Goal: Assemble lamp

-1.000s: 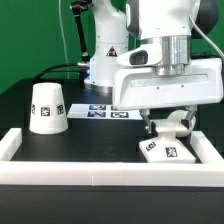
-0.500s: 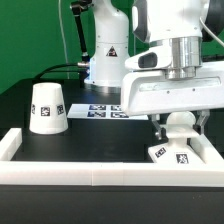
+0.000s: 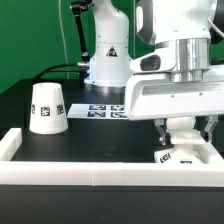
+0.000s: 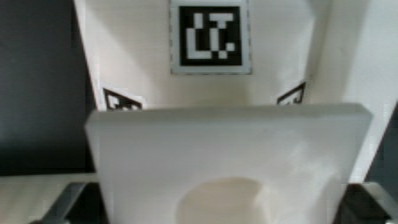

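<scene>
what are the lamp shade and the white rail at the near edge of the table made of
Lamp shade: probably hard white plastic, matte; the surface is even and dull with no glare, with black-and-white printed tags stuck on.
White rail: matte white, perhaps foam or painted board; blunt edges and a soft, glare-free look, but the pictures leave it open.

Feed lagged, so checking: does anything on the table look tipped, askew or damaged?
Nothing stands out: the shade stands on its wide end, and the base lies flat by the rail under the gripper.
</scene>
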